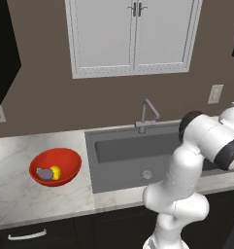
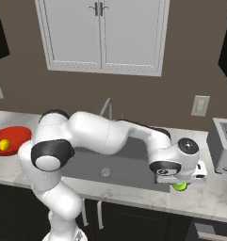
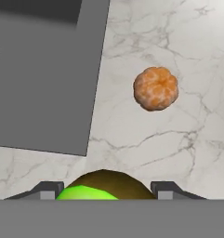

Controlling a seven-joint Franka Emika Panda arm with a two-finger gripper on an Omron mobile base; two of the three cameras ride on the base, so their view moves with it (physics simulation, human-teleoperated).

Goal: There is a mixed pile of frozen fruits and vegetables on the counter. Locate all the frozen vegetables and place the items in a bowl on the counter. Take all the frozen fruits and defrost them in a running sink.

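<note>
The gripper (image 2: 180, 183) clasped the green fruit (image 3: 88, 191) between its fingers, above the counter (image 3: 146, 139); an orange fruit (image 3: 155, 88) lay ahead, the sink (image 3: 39, 74) beside it.

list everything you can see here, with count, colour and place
bowl: 1, red, counter left of sink
yellow piece: 1, in bowl
purple-grey piece: 1, in bowl
sink: 1, dark grey, set in counter
faucet: 1, metal, behind sink
orange fruit: 1, counter right of sink
green fruit: 1, between the fingers
toaster: 1, grey, far right
counter: white-grey marble
gripper: 1, around green fruit
</note>
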